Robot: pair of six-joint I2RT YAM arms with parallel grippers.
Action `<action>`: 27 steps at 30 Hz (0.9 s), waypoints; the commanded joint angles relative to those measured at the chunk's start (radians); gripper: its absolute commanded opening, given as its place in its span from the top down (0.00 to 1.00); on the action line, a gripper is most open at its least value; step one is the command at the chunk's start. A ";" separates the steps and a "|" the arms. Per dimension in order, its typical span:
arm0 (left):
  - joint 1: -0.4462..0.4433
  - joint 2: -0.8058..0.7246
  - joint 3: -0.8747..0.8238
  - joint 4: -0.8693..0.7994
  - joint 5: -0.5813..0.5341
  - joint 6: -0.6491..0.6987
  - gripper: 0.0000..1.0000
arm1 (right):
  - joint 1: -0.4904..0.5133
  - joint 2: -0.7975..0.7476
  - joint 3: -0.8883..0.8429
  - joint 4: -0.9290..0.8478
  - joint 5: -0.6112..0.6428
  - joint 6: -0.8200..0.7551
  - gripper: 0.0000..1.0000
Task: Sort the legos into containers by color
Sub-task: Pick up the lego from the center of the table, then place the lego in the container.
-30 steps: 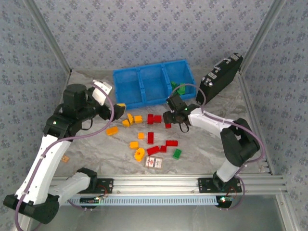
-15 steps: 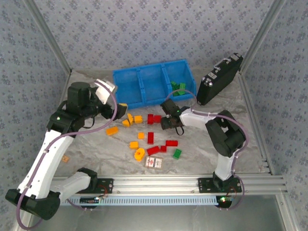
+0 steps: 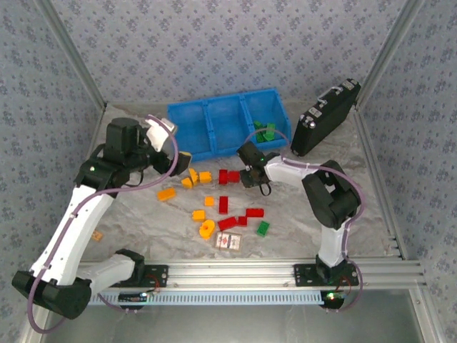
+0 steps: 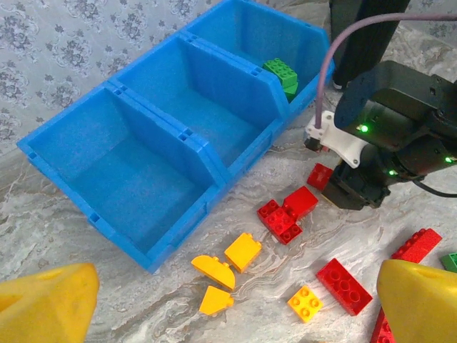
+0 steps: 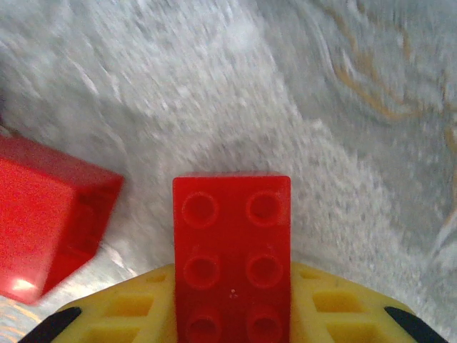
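The blue tray (image 3: 223, 98) (image 4: 214, 161) stands at the back of the table, with green legos (image 3: 265, 132) (image 4: 283, 73) in its right compartment. Red, yellow-orange and green legos lie scattered in front of it. My right gripper (image 3: 250, 175) (image 5: 232, 286) is low on the table beside a red pair (image 3: 228, 176) (image 4: 289, 211), shut on a red lego (image 5: 232, 243) that sits between its yellow fingers. Another red brick (image 5: 50, 214) lies to its left. My left gripper (image 3: 178, 153) (image 4: 232, 307) hangs open above yellow-orange bricks (image 3: 193, 177) (image 4: 243, 250), holding nothing.
A black case (image 3: 325, 118) leans at the back right, next to the tray. A red-patterned card box (image 3: 228, 241) lies near the front, by a round yellow piece (image 3: 207, 229) and a green brick (image 3: 263, 228). Walls enclose the table on three sides.
My right gripper has come down toward the red bricks and closed on a red lego. The left arm has swung a little toward the tray, still open.
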 commanded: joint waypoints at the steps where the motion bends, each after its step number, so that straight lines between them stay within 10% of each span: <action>1: 0.007 0.009 0.043 -0.011 0.021 0.005 0.00 | -0.006 0.003 0.103 -0.044 -0.003 -0.043 0.71; 27: 0.081 0.032 0.060 -0.059 0.041 0.007 0.00 | -0.123 0.461 0.880 -0.120 -0.123 -0.105 0.60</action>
